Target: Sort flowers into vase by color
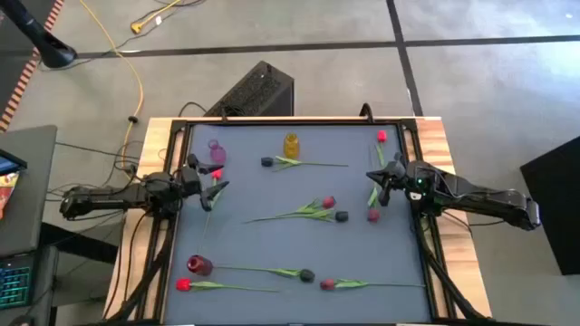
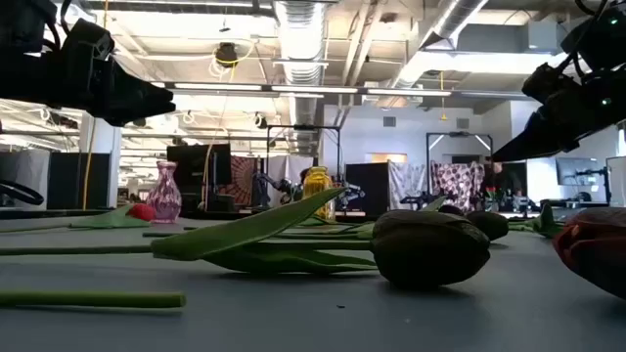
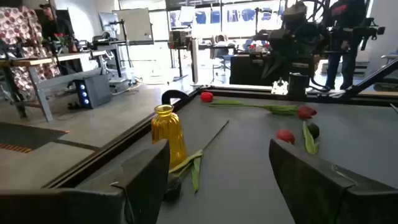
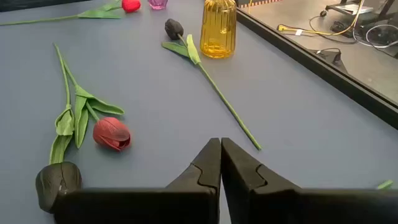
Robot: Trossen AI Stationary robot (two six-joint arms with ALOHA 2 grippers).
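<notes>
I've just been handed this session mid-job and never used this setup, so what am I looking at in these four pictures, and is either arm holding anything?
Two dark robot arms work at a blue-grey table. The overhead picture shows it all: the left gripper at the left edge, the right gripper at the right. The level picture looks across the tabletop, with a near-black tulip head close to the lens. The other two come from cameras on each wrist.

Artificial tulips lie scattered flat, heads red or near-black. Three vases stand or lie there: a yellow vase and a purple vase at the far side, a red vase near the front left.

The left fingers are spread apart; the right fingers are pressed together. Neither holds a flower.
</notes>
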